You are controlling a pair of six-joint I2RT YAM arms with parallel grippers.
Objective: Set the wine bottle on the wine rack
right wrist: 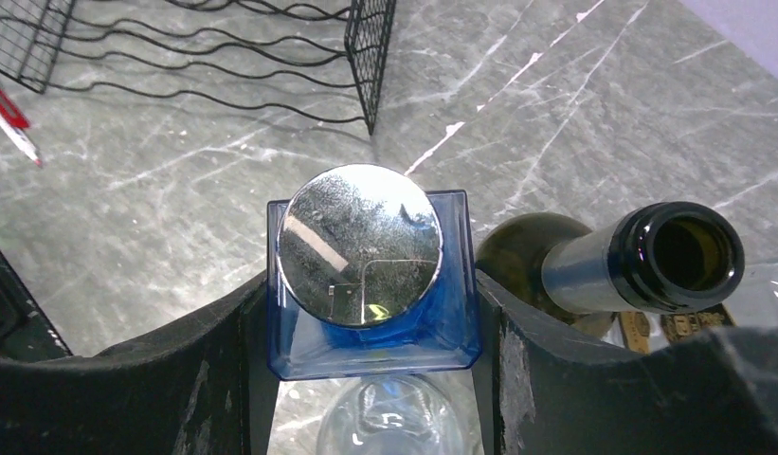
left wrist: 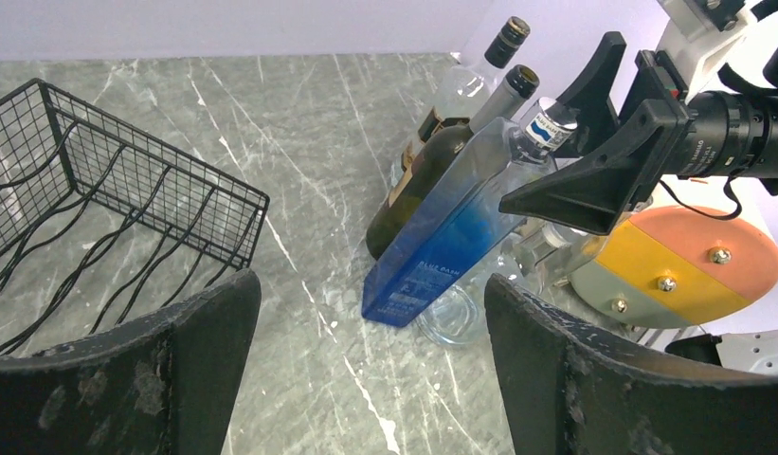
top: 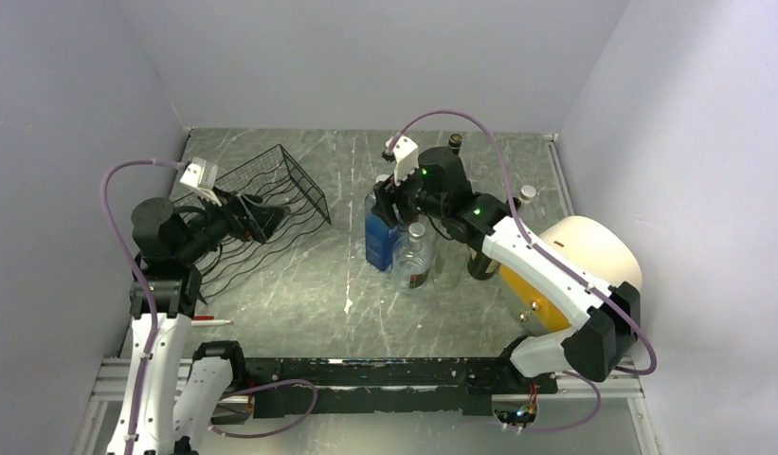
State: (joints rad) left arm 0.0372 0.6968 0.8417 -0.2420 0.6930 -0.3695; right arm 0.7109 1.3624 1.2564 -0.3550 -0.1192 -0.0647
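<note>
A blue square-sided wine bottle (top: 378, 237) with a silver cap (right wrist: 359, 245) stands at the table's middle. My right gripper (top: 396, 194) is shut on its shoulders from above, one finger pressed on each side in the right wrist view (right wrist: 370, 296). The left wrist view shows the bottle (left wrist: 451, 246) with the right gripper's fingers (left wrist: 593, 180) around its top. The black wire wine rack (top: 262, 199) lies at the left (left wrist: 100, 209) (right wrist: 271, 57). My left gripper (top: 260, 220) is open and empty over the rack's near side (left wrist: 369, 284).
A clear bottle (top: 415, 256) stands right in front of the blue one. A dark green open bottle (top: 481, 261) (right wrist: 593, 265) stands to its right, with another bottle (top: 454, 142) behind. A cream and yellow domed object (top: 574, 265) sits far right. A red pen (right wrist: 10, 118) lies by the rack.
</note>
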